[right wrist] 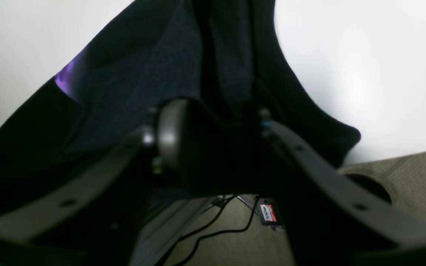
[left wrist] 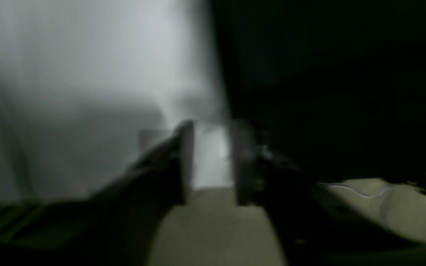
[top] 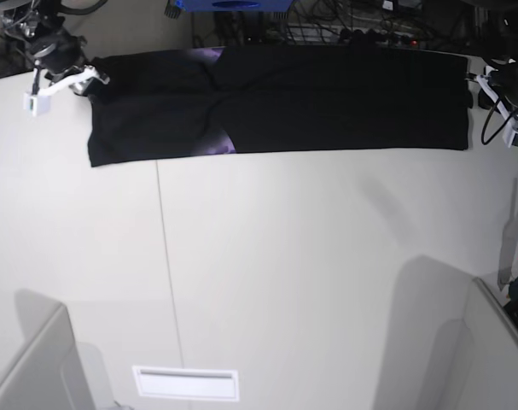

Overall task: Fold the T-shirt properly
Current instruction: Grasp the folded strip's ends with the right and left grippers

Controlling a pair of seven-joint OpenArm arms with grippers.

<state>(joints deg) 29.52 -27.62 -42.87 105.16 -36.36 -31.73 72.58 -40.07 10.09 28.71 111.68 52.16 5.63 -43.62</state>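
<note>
White table (top: 284,256) carries the T-shirt (top: 327,98) in a long band; both pincers part-open, gripping nothing.

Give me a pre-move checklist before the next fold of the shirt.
1. T-shirt lies as a long flat band at the table's far edge: ok.
2. Left gripper open with nothing between its fingers: ok.
3. Right gripper clear of cloth: ok, shirt fabric lies below its open fingers.
4. Band free of wrinkles: not ok, creases and purple print showing near one end.
5. Band edges aligned: cannot tell.
</note>
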